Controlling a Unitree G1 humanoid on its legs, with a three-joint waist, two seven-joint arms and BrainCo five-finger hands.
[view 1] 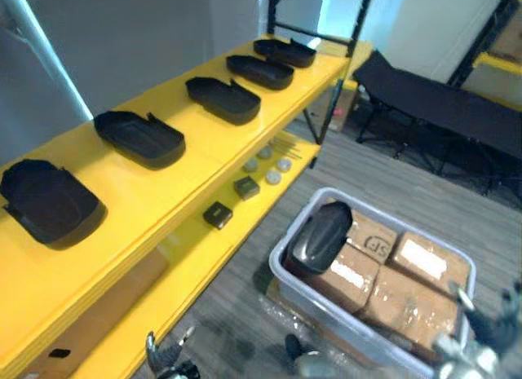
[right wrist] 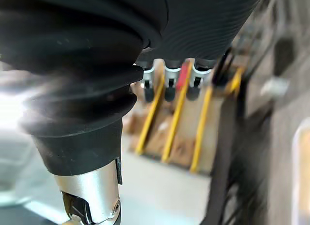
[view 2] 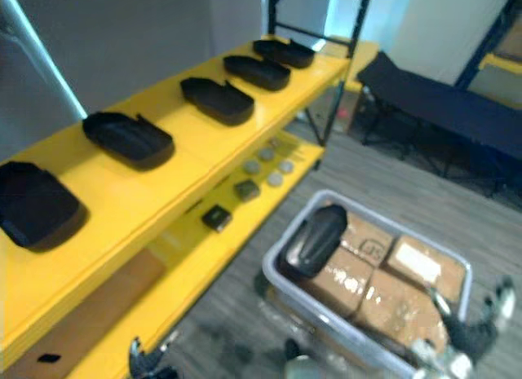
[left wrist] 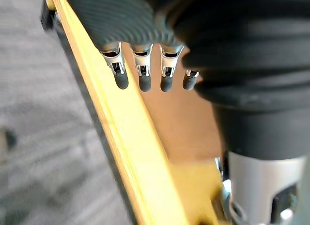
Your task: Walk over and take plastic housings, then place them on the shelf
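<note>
Plastic housing (view 1: 320,235) lies in the grey bin (view 1: 281,253), propped on cardboard boxes (view 1: 408,281). Its long axis slants away and to the right, ahead of and between both hands. Left robot hand (left wrist: 144,70) and right robot hand (right wrist: 168,84) hang low with fingers loose and empty, neither clearly nearer. Other housings (view 1: 222,98) sit on the yellow shelf (view 1: 204,163).

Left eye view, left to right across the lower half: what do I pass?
Nearest housing on the top shelf → small black box on the lower shelf → leaning housing in the grey bin → cardboard boxes.
</note>
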